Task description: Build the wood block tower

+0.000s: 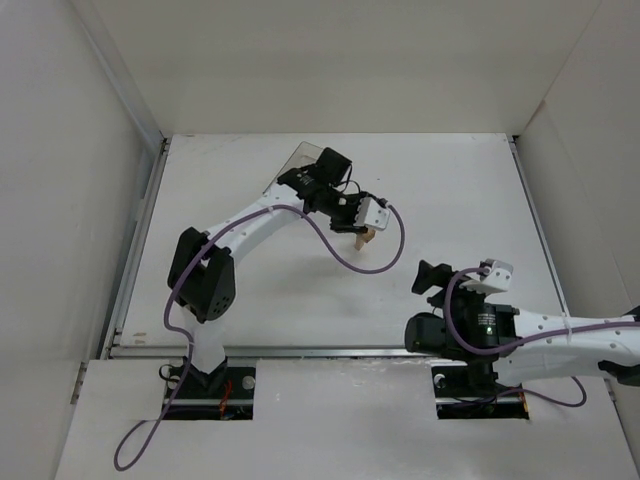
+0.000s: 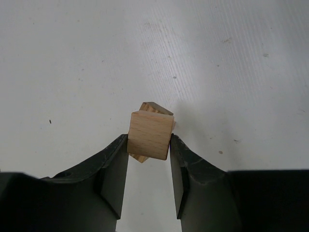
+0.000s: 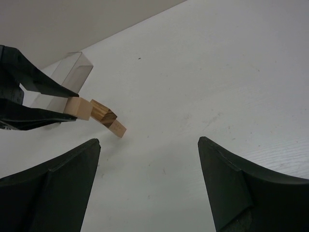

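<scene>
The left claw (image 2: pixel 148 141) is pinching a light-tan wood block (image 2: pixel 150 135) between its two dark fingers (image 2: pixel 115 166), with the block's square face turning toward the camera. A second block (image 2: pixel 157 108) is up in the air just behind the held one and skewed to it. Its darker end is showing above and one corner is poking out at lower left. The two look to be touching from here.

A robot test lab
White walls (image 1: pixel 330 60) box in the bench (image 1: pixel 450 190) under the fingers (image 2: pixel 111 183); a left arm (image 1: pixel 250 220) and right arm (image 1: pixel 560 330) with purple cables (image 1: pixel 341 259) are bolted down.
</scene>
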Robot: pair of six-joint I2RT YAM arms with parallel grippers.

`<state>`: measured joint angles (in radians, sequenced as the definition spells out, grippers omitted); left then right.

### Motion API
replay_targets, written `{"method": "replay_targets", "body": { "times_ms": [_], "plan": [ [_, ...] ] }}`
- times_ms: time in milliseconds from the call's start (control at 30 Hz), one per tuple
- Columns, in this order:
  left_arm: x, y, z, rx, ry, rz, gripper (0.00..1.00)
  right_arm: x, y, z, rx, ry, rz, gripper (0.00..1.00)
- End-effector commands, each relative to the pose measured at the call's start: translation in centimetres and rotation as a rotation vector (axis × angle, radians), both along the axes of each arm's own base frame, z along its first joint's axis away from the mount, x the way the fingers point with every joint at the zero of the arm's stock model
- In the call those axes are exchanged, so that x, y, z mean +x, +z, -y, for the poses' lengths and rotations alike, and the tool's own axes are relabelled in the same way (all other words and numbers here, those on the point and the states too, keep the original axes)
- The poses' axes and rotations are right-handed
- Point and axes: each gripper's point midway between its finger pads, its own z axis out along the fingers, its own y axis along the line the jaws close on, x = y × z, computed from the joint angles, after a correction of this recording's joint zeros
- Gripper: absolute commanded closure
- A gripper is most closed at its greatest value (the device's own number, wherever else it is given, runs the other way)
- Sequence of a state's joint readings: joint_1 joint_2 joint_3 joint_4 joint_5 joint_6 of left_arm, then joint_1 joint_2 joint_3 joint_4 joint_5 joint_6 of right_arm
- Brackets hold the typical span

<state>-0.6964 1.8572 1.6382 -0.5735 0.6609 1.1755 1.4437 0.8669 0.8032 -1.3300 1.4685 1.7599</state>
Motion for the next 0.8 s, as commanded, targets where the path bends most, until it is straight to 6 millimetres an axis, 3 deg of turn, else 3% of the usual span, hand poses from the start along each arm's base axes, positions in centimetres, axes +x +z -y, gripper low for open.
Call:
{"method": "replay_targets", "body": {
  "times_ms": [0, 367, 500, 600, 767],
  "plan": [
    [-1.1, 2.1, 0.2, -0.057, -0.148, 0.033, 0.90, 0.2, 1.7, 0.4, -0.081, 0.006, 0.073, 0.12],
    [0.6, 0.3, -0.2, -0.032, -0.242, 0.024, 0.90, 0.0, 1.7, 0.4, -0.052, 0.015, 0.067, 0.12],
    [-0.4, 0.4, -0.8, -0.031, -0.253, -0.030, 0.90, 0.0, 1.7, 0.2, -0.072, 0.018, 0.056, 0.12],
    [-1.0, 1.6, -1.6, -0.048, -0.258, -0.027, 0.90, 0.0, 1.9, -0.5, -0.081, 0.023, 0.035, 0.11],
    [-1.9, 3.5, -2.5, -0.065, -0.188, -0.076, 0.90, -1.0, 4.0, -1.1, -0.026, 0.105, -0.093, 0.09]
  ]
}}
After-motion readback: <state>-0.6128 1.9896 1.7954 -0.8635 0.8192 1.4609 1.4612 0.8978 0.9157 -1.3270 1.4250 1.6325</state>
